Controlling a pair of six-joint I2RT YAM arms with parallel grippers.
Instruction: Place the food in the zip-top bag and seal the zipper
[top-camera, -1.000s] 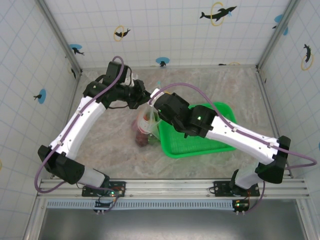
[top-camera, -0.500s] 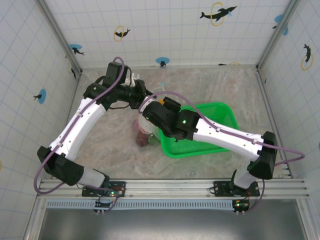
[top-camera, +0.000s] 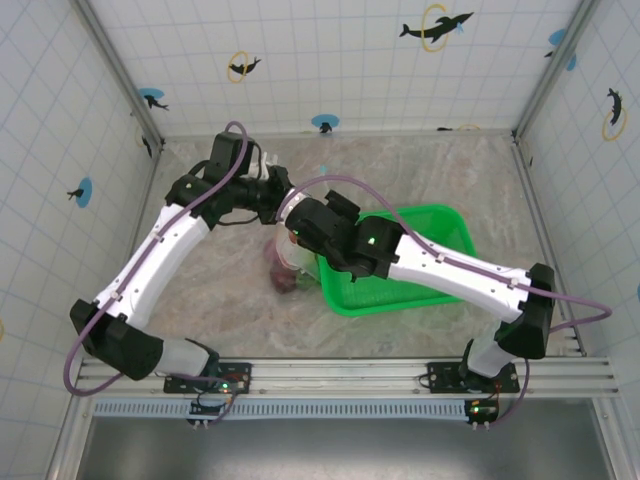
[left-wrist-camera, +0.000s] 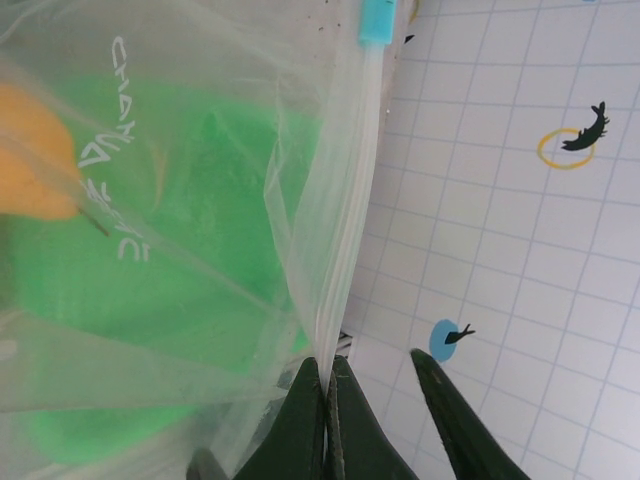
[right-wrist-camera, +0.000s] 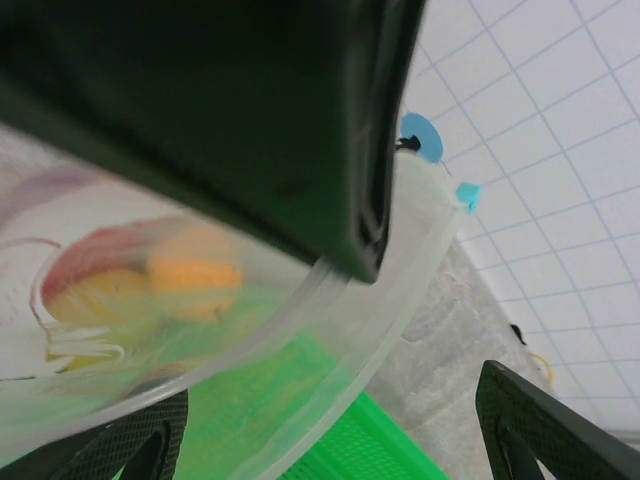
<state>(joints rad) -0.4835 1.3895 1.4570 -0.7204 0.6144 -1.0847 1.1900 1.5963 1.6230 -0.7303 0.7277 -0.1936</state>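
Note:
The zip-top bag (top-camera: 284, 262) hangs by its rim over the table, with the food (top-camera: 283, 279) in its bottom. Orange and red pieces of the food (right-wrist-camera: 185, 272) show through the plastic. My left gripper (left-wrist-camera: 329, 372) is shut on the zipper (left-wrist-camera: 352, 200), a clear strip ending in a pale-blue piece (left-wrist-camera: 377, 20). In the top view, the left gripper (top-camera: 282, 193) is above the bag. My right gripper (right-wrist-camera: 330, 400) stands wide open around the curved zipper (right-wrist-camera: 400, 290), its fingers (right-wrist-camera: 535, 425) well clear of the strip. From above, the right gripper (top-camera: 293, 226) is just below the left one.
A green mesh basket (top-camera: 420, 272) sits right of the bag, partly under my right arm, and shows through the plastic (right-wrist-camera: 375, 450). Tiled walls enclose the marble table (top-camera: 200, 280) on three sides.
My right gripper has opened wider and shifted slightly left at the bag's rim, close under the left gripper. The left gripper kept its hold.

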